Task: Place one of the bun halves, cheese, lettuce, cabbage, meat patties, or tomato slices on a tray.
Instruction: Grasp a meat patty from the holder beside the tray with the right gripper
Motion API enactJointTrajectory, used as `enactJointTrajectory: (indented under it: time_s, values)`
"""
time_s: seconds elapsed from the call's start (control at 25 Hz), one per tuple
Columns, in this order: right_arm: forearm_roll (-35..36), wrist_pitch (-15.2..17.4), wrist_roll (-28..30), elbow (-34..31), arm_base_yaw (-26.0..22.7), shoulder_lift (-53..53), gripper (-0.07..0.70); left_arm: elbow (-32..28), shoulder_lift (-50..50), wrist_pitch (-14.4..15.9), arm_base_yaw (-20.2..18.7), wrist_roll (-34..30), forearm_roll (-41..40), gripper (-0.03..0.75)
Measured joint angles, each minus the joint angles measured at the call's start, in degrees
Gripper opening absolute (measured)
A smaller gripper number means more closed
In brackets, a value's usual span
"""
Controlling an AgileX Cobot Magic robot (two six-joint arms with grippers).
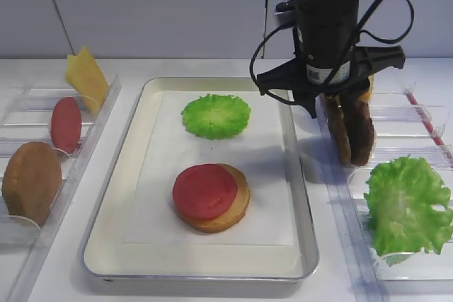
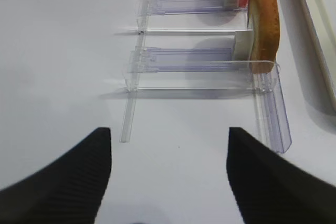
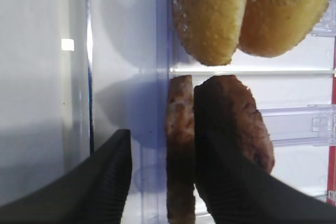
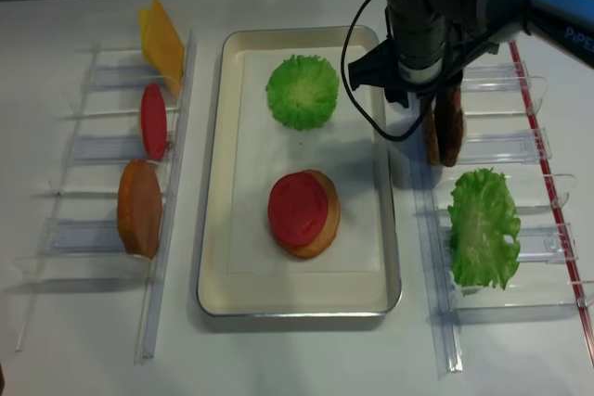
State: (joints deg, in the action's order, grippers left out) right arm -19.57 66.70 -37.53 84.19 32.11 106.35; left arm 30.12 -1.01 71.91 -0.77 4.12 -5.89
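A white table (image 1: pixel 212 288) against a pale wall carries the silver tray (image 1: pixel 127 175), its paper liner showing bare room along the near edge and left side. On the tray a tomato slice (image 1: pixel 205 190) lies flat on a bun half (image 1: pixel 237 210), with a round green cabbage leaf (image 1: pixel 216 115) farther back. Clear racks (image 4: pixel 93 150) flank the tray. In the right rack the meat patties (image 1: pixel 356 129) stand on edge, long axis upright, faces toward the tray. The right tool (image 3: pixel 163 177) straddles the nearer patty (image 3: pixel 180 150), fingers spread to either side, one pushed between the two patties. The left tool (image 2: pixel 169 177) hangs spread over bare table.
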Motion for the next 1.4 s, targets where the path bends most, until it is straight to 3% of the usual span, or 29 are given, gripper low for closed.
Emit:
enactJointTrajectory:
  time_s: [0.48, 0.68, 1.08, 1.4]
  values:
    - [0.0, 1.0, 0.0, 0.02, 0.0, 1.22, 0.242, 0.0, 0.0, 0.0, 0.0, 0.0, 0.0, 0.476]
    - [-0.52, 2.06, 0.0, 0.02, 0.0, 1.81, 0.129, 0.0, 0.0, 0.0, 0.0, 0.0, 0.0, 0.475]
    - [-0.91, 2.61, 1.23, 0.38, 0.0, 1.9, 0.128, 0.0, 0.0, 0.0, 0.0, 0.0, 0.0, 0.475]
    - [3.59, 4.79, 3.99, 7.24, -0.25, 0.88, 0.128, 0.0, 0.0, -0.09, 0.0, 0.0, 0.0, 0.475]
